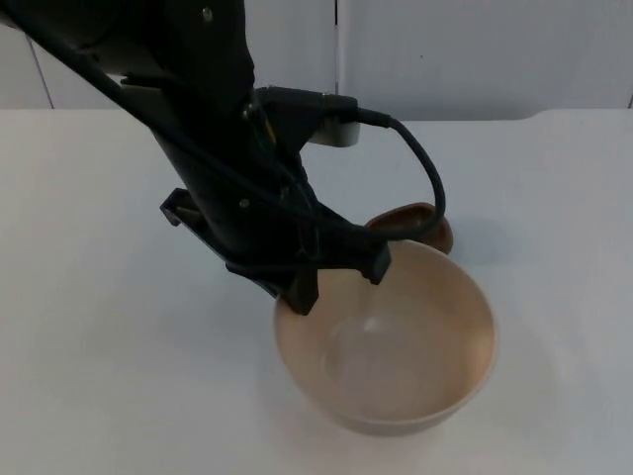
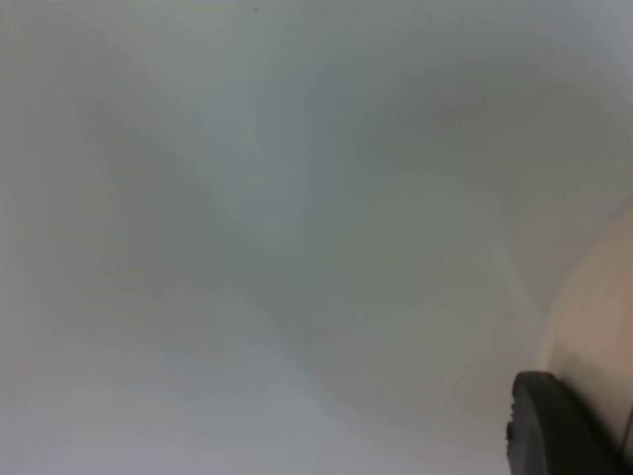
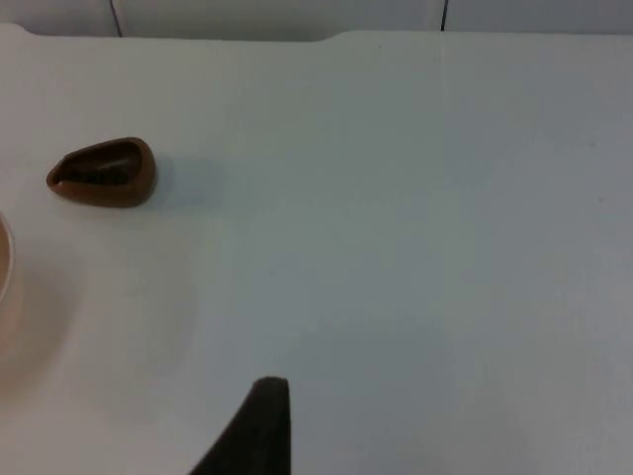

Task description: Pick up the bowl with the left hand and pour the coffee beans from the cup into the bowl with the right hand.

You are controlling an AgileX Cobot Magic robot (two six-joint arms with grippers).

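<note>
Left gripper (image 1: 336, 277) sits at the far-left rim of the bowl (image 1: 396, 346), reaching in from the upper left; one finger hangs outside the rim on the left, the other sits just inside it, shut towards the first, so the fingers straddle the rim and look clamped on it. The bowl is beige, wide and open side up, at the near centre of the white table (image 1: 89, 297); its inside looks bare and pale, no beans visible in it. Whether the bowl is lifted or resting on the table cannot be told. In the left wrist view a black fingertip (image 2: 554, 426) stands against the pale curve of the bowl (image 2: 598, 307), the rest being blurred grey-white table (image 2: 247, 247). Just behind the bowl, on its far-right side, is the cup (image 1: 420, 223), a small brown vessel with a dark inside, partly hidden by the bowl's far rim and by the left arm's parts; touching the bowl or just apart cannot be told. In the right wrist view the cup (image 3: 102, 173) shows as a rounded-triangular brown dish standing alone on the table (image 3: 415, 218), dark inside, with a sliver of the bowl's rim (image 3: 4, 267) near it. The right gripper waits off to the right, well apart from the cup; one black fingertip (image 3: 252, 430) shows above bare table, and whether its fingers are apart or together cannot be told. A grey partition wall (image 1: 475, 49) closes the far edge of the table.
</note>
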